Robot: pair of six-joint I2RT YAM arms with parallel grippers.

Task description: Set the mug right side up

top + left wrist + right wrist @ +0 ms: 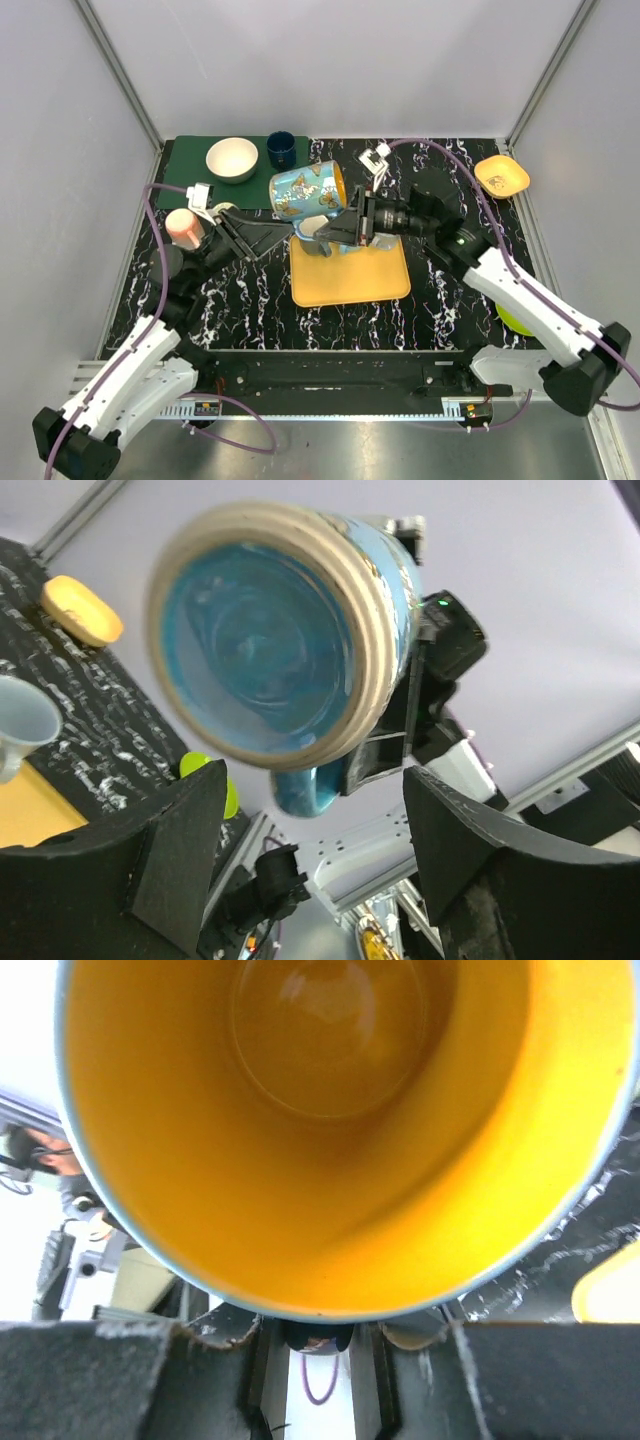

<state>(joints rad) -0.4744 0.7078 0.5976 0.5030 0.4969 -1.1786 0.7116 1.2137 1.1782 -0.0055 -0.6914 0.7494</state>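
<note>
A blue butterfly-patterned mug (305, 190) with a yellow inside is held in the air on its side above the orange board (350, 275). Its mouth faces right, toward the right arm. My right gripper (343, 225) is shut on the mug's handle from the right; the right wrist view looks straight into the yellow inside (330, 1110), with the fingers (140, 1380) under the rim. My left gripper (283, 232) is open and empty, just left of and below the mug. The left wrist view looks up at the mug's base (260, 640) between its spread fingers (150, 860).
A white bowl (231, 159) and a dark blue cup (281, 150) sit on the green mat (185, 165) at the back. A pink cup (184, 227) stands at the left. A pale cup (20, 720) rests on the board. An orange bowl (502, 176) sits back right.
</note>
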